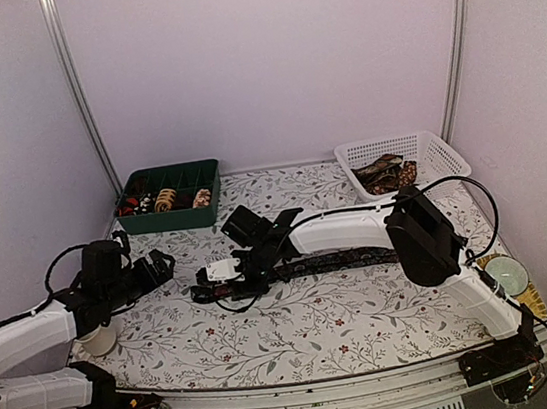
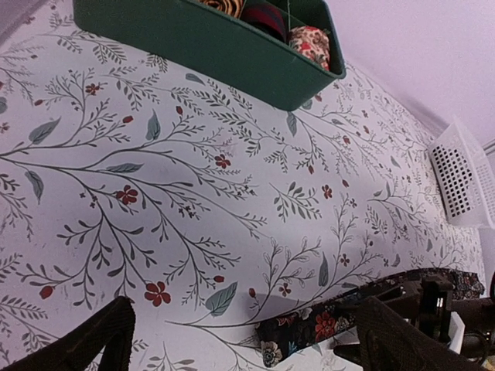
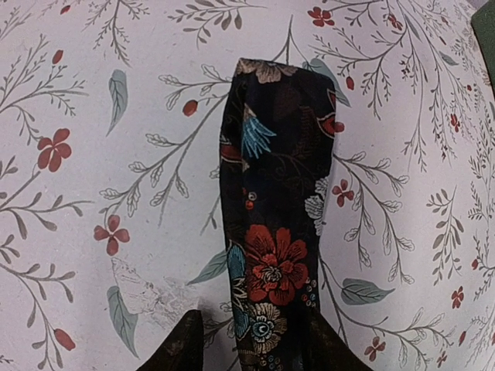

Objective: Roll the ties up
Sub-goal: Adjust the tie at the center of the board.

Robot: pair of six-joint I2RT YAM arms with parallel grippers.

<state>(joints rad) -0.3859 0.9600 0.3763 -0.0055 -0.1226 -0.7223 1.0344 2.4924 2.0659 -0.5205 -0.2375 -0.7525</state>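
Observation:
A dark floral tie (image 1: 341, 259) lies flat in a long strip across the middle of the table. My right gripper (image 1: 204, 292) is down at its left end. In the right wrist view the jaws (image 3: 251, 352) straddle the tie (image 3: 271, 193). The right finger (image 3: 329, 348) is against the cloth edge, while the left finger (image 3: 176, 348) stands a gap away. My left gripper (image 1: 166, 267) hovers open just left of that end. From the left wrist view, the tie's tip (image 2: 309, 328) lies near the wide-spread fingers (image 2: 100, 340). Rolled ties (image 1: 164, 199) sit in the green tray, and loose ties (image 1: 386, 175) lie in the basket.
The dark green compartment tray (image 1: 169, 218) stands at the back left, also seen as the tray (image 2: 209, 42) in the left wrist view. The white mesh basket (image 1: 433, 148) is at the back right. A white cup (image 1: 100, 340) stands by the left arm, a pale cup (image 1: 508, 274) by the right arm.

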